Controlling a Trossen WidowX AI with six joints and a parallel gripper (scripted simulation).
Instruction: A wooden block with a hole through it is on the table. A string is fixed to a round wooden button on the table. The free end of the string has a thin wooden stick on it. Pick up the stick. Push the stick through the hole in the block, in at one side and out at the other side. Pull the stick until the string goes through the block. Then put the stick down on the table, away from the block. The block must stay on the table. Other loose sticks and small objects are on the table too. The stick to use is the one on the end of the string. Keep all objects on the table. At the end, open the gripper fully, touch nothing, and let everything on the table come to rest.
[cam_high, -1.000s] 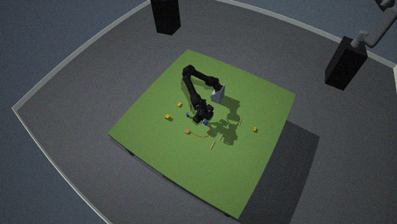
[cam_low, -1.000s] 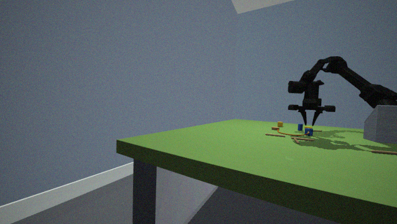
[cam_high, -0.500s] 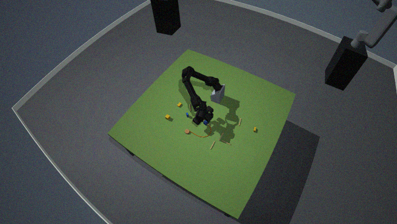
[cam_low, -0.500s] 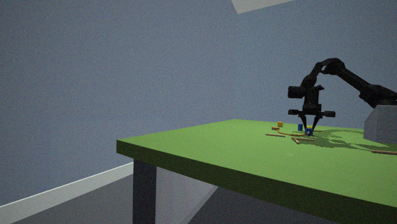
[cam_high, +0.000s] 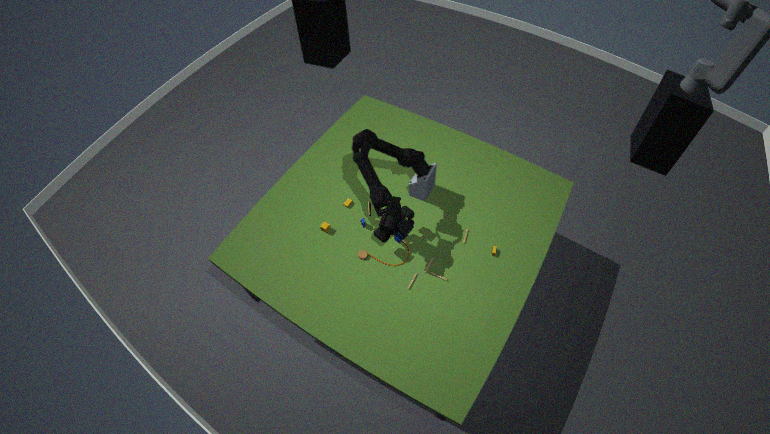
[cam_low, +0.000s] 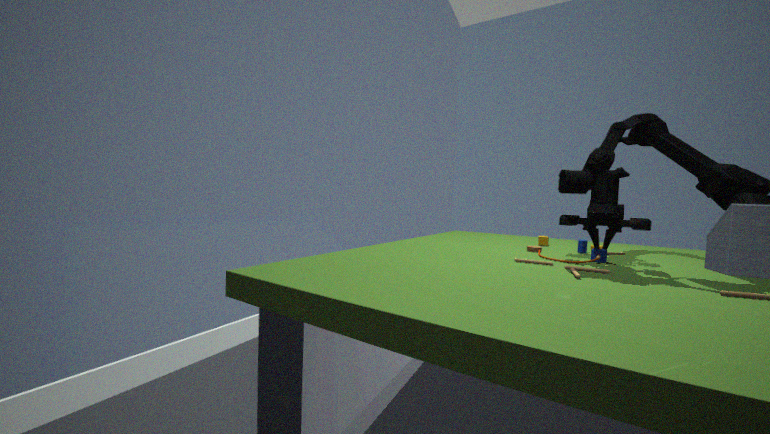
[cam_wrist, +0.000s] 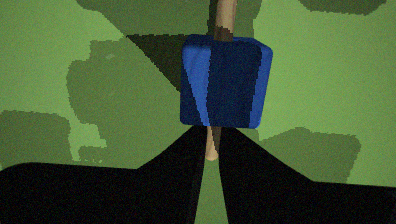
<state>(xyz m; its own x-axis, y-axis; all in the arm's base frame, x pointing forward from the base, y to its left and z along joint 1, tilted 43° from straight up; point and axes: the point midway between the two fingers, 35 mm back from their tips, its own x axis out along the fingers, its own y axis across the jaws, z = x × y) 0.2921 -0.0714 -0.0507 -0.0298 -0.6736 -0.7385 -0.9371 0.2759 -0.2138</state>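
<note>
The blue block (cam_high: 398, 237) (cam_low: 599, 256) (cam_wrist: 225, 82) sits on the table. The wooden stick (cam_wrist: 212, 145) runs through its hole; a short end sticks out on my side and a longer part on the far side. My gripper (cam_low: 601, 248) (cam_wrist: 212, 131) is low beside the block, its fingers shut on that short end, with the fingertips close against the block. The orange string (cam_high: 396, 265) (cam_low: 560, 262) curves from the round wooden button (cam_high: 362, 254) (cam_low: 533, 248) to the block's far side. Where string and stick join is out of the wrist view.
Loose sticks (cam_high: 412, 281) (cam_high: 465, 236) (cam_high: 369, 208) (cam_low: 533, 262) lie around the block. Two more touch or nearly touch near the arm's shadow. A small blue piece (cam_high: 363, 222) (cam_low: 582, 246) and yellow blocks (cam_high: 348, 202) (cam_high: 325, 225) (cam_high: 494, 250) are also on the table.
</note>
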